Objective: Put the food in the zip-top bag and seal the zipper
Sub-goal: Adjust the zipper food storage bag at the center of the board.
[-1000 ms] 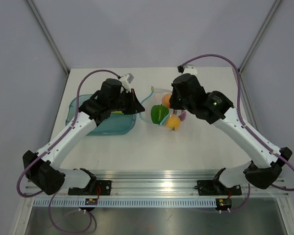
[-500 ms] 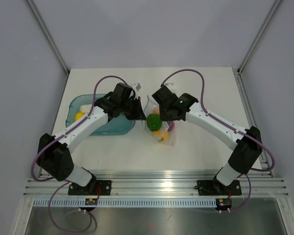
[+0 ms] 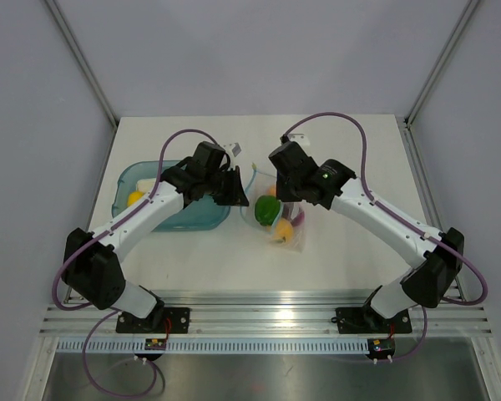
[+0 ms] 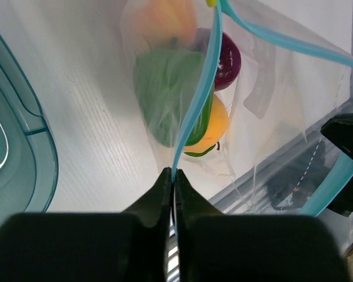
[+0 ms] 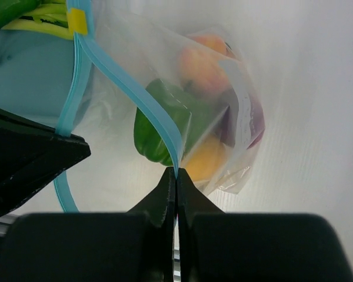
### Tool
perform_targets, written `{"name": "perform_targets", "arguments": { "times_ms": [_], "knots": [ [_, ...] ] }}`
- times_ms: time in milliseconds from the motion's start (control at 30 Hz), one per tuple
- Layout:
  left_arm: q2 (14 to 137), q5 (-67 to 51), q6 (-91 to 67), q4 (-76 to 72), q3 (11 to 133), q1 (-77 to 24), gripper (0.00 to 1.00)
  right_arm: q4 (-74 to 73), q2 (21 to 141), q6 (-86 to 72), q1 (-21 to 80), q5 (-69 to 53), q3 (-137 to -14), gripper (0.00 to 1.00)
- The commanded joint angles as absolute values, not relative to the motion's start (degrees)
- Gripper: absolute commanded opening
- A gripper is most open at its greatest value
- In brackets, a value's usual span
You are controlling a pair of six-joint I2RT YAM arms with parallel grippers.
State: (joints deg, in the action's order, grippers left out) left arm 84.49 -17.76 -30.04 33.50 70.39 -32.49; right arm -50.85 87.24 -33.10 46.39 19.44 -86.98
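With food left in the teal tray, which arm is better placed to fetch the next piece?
Left, most likely. The left gripper, shut on the zipper, hangs right beside the teal tray, where a yellow piece lies. The right gripper pinches the zipper across the zip-top bag, farther from the tray.

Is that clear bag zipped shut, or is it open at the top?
Open. The zipper runs as two separate blue strips, one pinched by the left gripper, the other by the right gripper.
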Motion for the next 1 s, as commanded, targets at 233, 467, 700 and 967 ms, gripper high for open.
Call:
{"name": "perform_targets", "arguments": {
  "times_ms": [233,467,700,967],
  "knots": [
    [84.38,-19.6,-23.73,39.27,77.95,-30.32,0.71,-43.87,87.53,-35.86,46.85,15.3,-87.45,0.0],
    [78.41,-17.13,-19.87,46.58,81.21,-24.89,0.72,-41.49,89.38,-36.91,46.85,12.22,-88.15,0.0],
    [71.72,-20.4,-22.23,45.17,71.9,-0.57,0.72,-40.17,89.21,-36.74,46.85,10.9,-87.8,0.0],
    [76.46,3.3,-32.07,43.33,66.18,10.1,0.99,-38.58,88.24,-36.48,46.85,9.49,-86.84,0.0]
  ]
}}
